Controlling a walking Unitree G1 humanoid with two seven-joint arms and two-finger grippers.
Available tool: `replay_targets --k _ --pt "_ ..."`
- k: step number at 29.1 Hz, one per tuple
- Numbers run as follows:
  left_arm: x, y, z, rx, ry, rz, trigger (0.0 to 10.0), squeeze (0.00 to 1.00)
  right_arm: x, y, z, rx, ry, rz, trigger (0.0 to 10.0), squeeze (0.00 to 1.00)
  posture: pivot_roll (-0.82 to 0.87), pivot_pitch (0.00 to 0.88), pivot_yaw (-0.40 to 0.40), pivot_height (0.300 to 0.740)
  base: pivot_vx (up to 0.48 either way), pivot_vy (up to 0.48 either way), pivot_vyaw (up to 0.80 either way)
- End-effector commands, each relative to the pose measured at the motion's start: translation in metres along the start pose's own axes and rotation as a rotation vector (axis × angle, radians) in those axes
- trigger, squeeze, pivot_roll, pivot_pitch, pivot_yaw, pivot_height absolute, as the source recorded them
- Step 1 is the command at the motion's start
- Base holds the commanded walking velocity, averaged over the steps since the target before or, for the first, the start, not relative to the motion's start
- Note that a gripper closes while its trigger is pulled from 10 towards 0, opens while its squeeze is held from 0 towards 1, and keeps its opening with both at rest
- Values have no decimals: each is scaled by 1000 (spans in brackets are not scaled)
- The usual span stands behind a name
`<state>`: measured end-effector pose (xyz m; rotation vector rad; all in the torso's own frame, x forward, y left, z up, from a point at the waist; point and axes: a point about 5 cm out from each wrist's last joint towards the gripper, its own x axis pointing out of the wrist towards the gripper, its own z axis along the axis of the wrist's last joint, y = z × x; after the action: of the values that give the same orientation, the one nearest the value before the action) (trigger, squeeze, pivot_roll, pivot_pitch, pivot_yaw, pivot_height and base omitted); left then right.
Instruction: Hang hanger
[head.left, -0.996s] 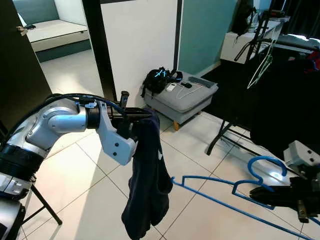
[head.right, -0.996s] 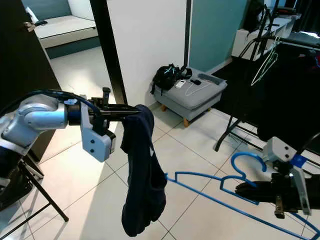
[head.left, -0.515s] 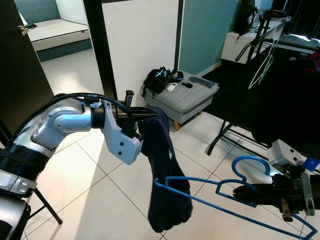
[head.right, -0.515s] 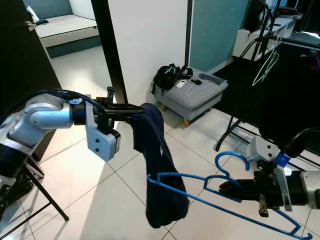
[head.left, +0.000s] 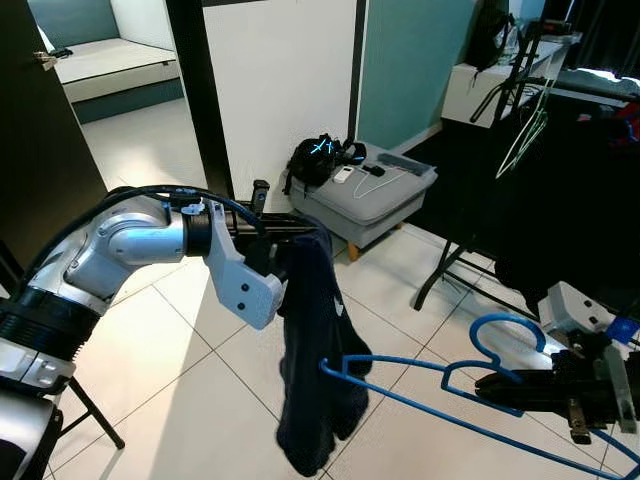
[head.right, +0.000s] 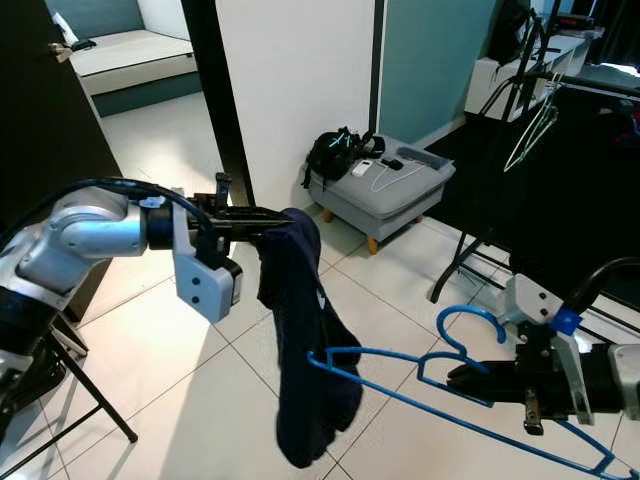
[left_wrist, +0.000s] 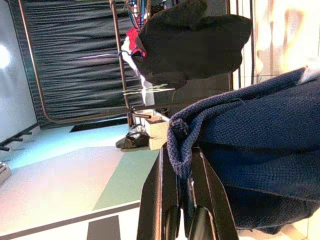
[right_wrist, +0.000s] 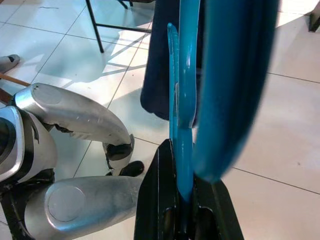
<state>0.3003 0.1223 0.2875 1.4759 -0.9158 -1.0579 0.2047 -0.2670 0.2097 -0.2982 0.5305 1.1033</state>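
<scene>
Left gripper (head.left: 300, 228) centre frame in the head views, fingers pinched narrow on the top edge of the garment (head.left: 312, 360); the left wrist view shows the navy knit folded between the two black fingers (left_wrist: 161, 200). The cloth hangs down toward the lower centre.

Right gripper (head.right: 470, 380) at lower right, clamped tight on the hanger (head.right: 400, 385) just below its hook; the right wrist view shows blue wire running between the closed fingers (right_wrist: 157, 200).

Change over the last second: a second ago the hanger's far tip sat clear of the cloth, to the right of it. Half a second ago the tip was pushed into the lower part of the garment and the cloth swung right and up. Now the tip sits at the garment's mid-height with the cloth hanging straighter and lower. I read that as the threading attempt slackening or resetting, not a shoulder seated. Hanging on the rack (head.left: 470, 240), upper right, looks some way off.

Hard to make out: whether the hanger tip is inside an opening or just pressed against the fabric. The dark folds hide it. The hanger's lower right corner is cut off at the frame edge in the left eye view. The rack bar can be seen, with light green hangers on its near end.
</scene>
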Motion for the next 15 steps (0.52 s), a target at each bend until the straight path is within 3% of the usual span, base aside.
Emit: replay_targets --k 1,15 --pt "2 6 2 14 -15 16 10000 0 -5 1 5 -18 -9 1 10000 0 -45 0 37 735 0 0 0" --pt "2 5 2 10 -14 14 10000 0 -15 0 10 -36 -49 -29 10000 0 -45 0 38 735 0 0 0"
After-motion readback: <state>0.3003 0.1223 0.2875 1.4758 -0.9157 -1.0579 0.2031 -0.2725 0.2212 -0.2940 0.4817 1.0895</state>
